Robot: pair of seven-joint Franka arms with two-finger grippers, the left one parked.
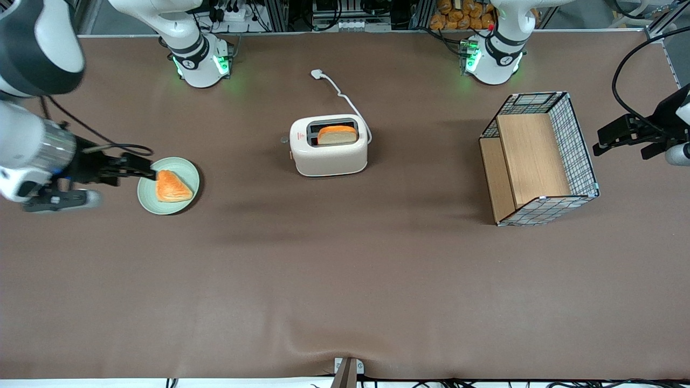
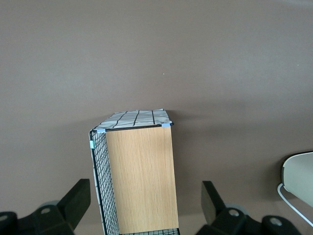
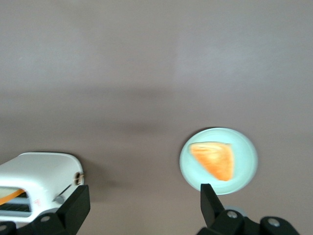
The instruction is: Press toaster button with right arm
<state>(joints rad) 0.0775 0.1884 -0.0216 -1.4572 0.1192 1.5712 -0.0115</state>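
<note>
The cream-white toaster [image 1: 329, 146] stands mid-table with a bread slice [image 1: 337, 134] in one slot. Its small grey button [image 1: 284, 140] sticks out of the narrow end that faces the working arm's end of the table. My right gripper [image 1: 145, 171] hovers over the rim of a green plate [image 1: 168, 186], well apart from the toaster. In the right wrist view the toaster [image 3: 39, 176] and its button [image 3: 78, 178] show beside one finger [image 3: 78, 203]. The gripper [image 3: 144, 198] is open and empty, its jaws wide apart over bare table.
The green plate holds a triangular toast piece [image 1: 172, 186], and both also show in the right wrist view [image 3: 217, 159]. The white cord and plug [image 1: 339, 94] run from the toaster toward the arm bases. A wire-and-wood basket [image 1: 539, 159] stands toward the parked arm's end.
</note>
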